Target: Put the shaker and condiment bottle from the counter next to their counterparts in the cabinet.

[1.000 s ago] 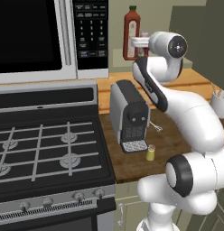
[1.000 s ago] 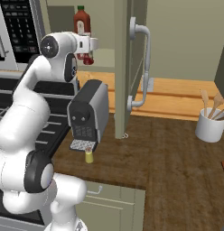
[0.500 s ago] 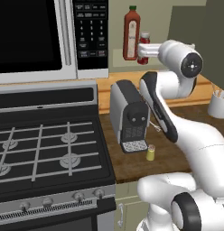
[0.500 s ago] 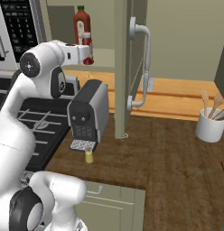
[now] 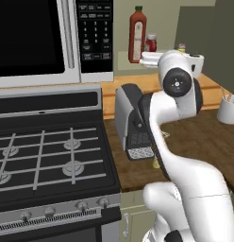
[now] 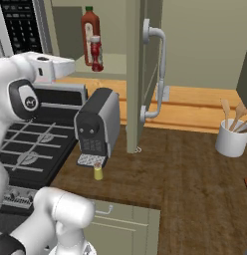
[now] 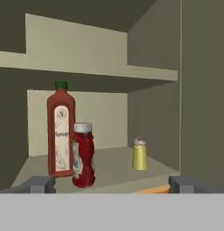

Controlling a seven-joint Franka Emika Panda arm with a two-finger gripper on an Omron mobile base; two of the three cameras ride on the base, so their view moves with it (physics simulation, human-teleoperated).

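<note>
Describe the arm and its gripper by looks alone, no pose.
The arm is glossy white, built of rounded, bulbous links with dark grey round caps at the joints. No cables show. The gripper ends in two small, dark grey, blocky fingertips.

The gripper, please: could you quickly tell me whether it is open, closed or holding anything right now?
Gripper: open and empty, its fingertips wide apart in front of the condiment bottle standing on the cabinet shelf.

Cabinet shelf and wood counter, with what stands on each.
On the cabinet shelf: tall sauce bottle, small red bottle touching it, yellow shaker apart. On the counter: coffee machine, second shaker, utensil cup.
</note>
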